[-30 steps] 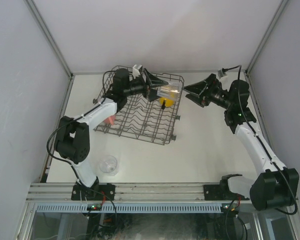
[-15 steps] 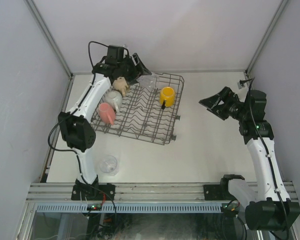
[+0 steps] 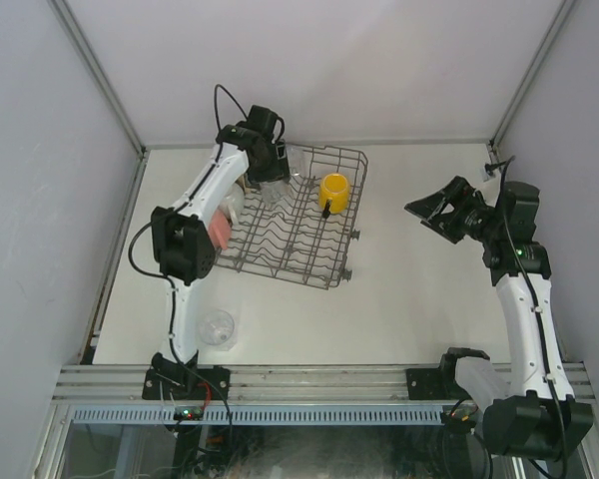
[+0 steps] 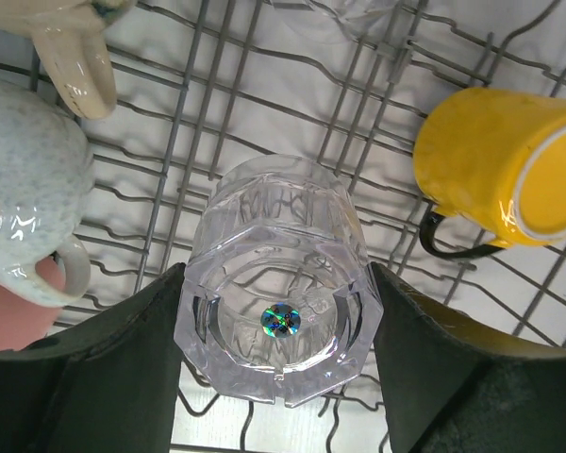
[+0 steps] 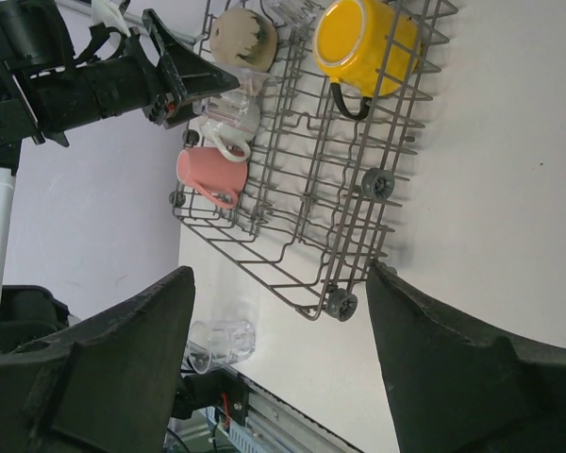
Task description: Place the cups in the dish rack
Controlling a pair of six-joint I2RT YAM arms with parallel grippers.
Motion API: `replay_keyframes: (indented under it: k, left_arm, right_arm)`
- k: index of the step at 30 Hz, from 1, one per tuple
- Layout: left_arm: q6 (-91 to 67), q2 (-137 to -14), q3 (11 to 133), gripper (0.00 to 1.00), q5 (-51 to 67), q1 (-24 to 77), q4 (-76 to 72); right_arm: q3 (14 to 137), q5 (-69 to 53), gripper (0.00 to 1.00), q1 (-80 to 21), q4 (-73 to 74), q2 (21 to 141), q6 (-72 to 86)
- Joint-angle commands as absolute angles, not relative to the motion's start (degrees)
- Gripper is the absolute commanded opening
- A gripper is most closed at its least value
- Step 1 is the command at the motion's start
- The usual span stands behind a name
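Cups crowd the dish rack (image 3: 280, 277), which stands on the far left part of the table (image 3: 409, 299). Its far right corner holds the yellow mug (image 3: 332, 190), upside down among the tines with the dark handle toward the near side.

Three more cups sit along the rack's left side. The tan mug (image 5: 245, 38) is farthest. The white mug (image 5: 234, 127) is just near of it, and the pink mug (image 5: 210, 176), nearest of the three, lies right beside the white mug.

The left gripper (image 3: 270, 185) reaches down over the far middle of the rack, between that group and the yellow mug. Its jaws are closed on a clear glass tumbler (image 4: 275, 293), one finger against each side of it. The wrist view shows the glass end-on above the wires. Whether it already rests on the tines I cannot tell.

A second clear glass (image 3: 299, 162) lies at the rack's far rim, cut off in the wrist views. A third clear glass (image 3: 217, 329) stands outside the rack on the near left of the table, close to the left arm's base.

The right gripper (image 3: 419, 215) hangs over bare table to the right, well apart from the rack. Its jaws are spread wide with nothing between them.
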State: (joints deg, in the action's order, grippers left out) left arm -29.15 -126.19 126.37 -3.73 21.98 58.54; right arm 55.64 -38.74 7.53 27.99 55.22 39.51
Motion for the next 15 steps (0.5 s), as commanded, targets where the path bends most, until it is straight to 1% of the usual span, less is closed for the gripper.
replay_keyframes:
  k: [1,8,15]
  left_arm:
    - [-26.6,-126.8,131.8,0.0,-8.4,21.9,57.2]
    - [-26.6,-131.2,136.5,0.0,-8.8,22.0,55.4]
    - [-27.4,-134.0,138.3,0.0,-8.3,22.0,53.1]
  right_arm:
    - [57.3,-39.2,0.73,7.9,27.9,55.2,37.4]
    - [57.3,-38.7,0.73,8.0,28.7,55.8,36.8]
    - [57.3,-38.2,0.73,8.2,29.4,56.3,36.4]
